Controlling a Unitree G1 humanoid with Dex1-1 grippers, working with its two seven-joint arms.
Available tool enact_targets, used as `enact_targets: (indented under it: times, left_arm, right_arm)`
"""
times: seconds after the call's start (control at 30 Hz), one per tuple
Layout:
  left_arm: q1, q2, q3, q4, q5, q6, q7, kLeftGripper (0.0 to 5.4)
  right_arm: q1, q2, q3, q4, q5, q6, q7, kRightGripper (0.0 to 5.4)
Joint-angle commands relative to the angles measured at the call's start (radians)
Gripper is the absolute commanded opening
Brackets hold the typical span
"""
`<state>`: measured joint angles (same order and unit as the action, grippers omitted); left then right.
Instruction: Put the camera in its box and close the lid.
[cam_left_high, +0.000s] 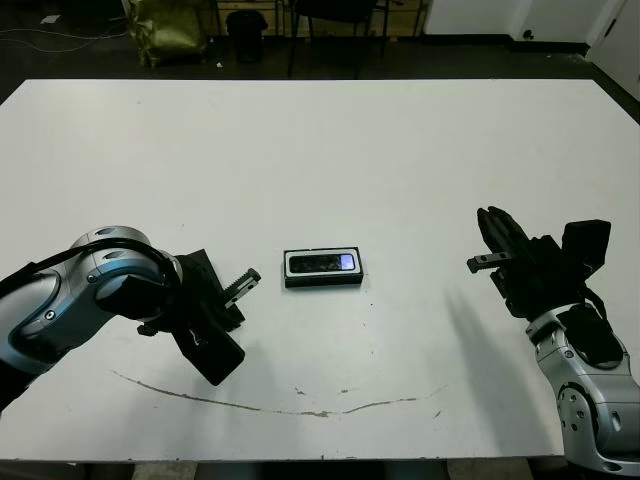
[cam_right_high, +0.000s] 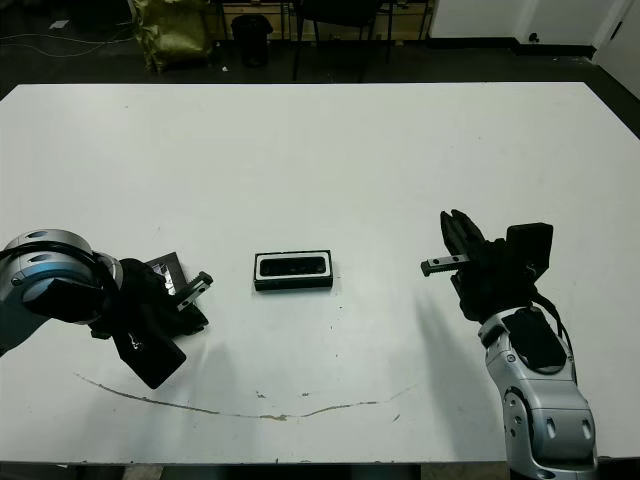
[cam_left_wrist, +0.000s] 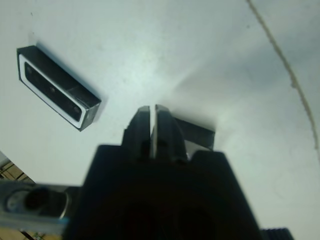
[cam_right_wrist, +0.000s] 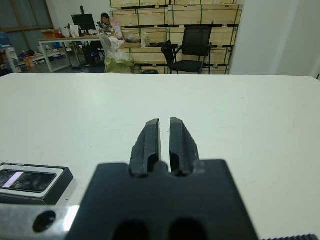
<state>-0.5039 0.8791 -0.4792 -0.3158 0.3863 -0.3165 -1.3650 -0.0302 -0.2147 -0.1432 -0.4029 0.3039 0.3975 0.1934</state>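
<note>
The box (cam_left_high: 323, 282), black with a white lining, sits lidless at mid-table. The camera (cam_left_high: 320, 263) lies inside it, its glossy face and bluish patch showing. My left gripper (cam_left_wrist: 152, 107) is shut with nothing between its fingers and hovers low over the table to the left of the box (cam_left_wrist: 57, 87). The lid (cam_left_wrist: 197, 135) is a flat black piece lying on the table right beside those fingers, mostly hidden by the gripper body. My right gripper (cam_right_wrist: 164, 120) is shut and empty, well to the right of the box and pointing across the table.
A thin brown scratch line (cam_left_high: 300, 410) runs along the table near its front edge. Beyond the far edge stand a yellow-green bag (cam_left_high: 165, 30) and chairs. A person (cam_right_wrist: 105, 20) sits at a desk far behind.
</note>
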Motion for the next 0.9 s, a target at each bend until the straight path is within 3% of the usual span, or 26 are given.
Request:
enact_targets:
  times: [0.03,0.4,0.5,0.7,0.8,0.9]
  left_arm:
    - [-0.013,0.032,-0.004,0.006,-0.004,-0.012,-0.034,0.0]
    - [0.042,0.067,0.012,0.056,0.021,-0.076,0.017,0.0]
    - [0.06,0.059,-0.002,0.055,0.056,0.008,-0.011,0.09]
    - [0.096,0.078,-0.009,0.048,0.113,0.064,-0.025,0.1]
    - [0.127,0.077,0.008,0.045,0.131,0.197,-0.051,0.1]
    - [0.136,0.1,-0.015,0.073,0.145,0.056,0.001,0.1]
  right_arm:
    - [0.017,-0.002,-0.001,0.0,-0.001,0.018,-0.004,0.03]
    - [0.018,-0.002,-0.002,-0.007,0.004,0.026,-0.007,0.03]
    - [0.019,-0.003,-0.006,0.004,0.009,0.012,0.005,0.01]
    - [0.018,0.003,-0.01,0.002,0.011,0.024,-0.003,0.0]
    - [0.018,0.001,-0.01,0.003,0.012,0.021,0.0,0.0]
    - [0.017,-0.004,-0.008,-0.004,0.007,0.034,-0.008,0.0]
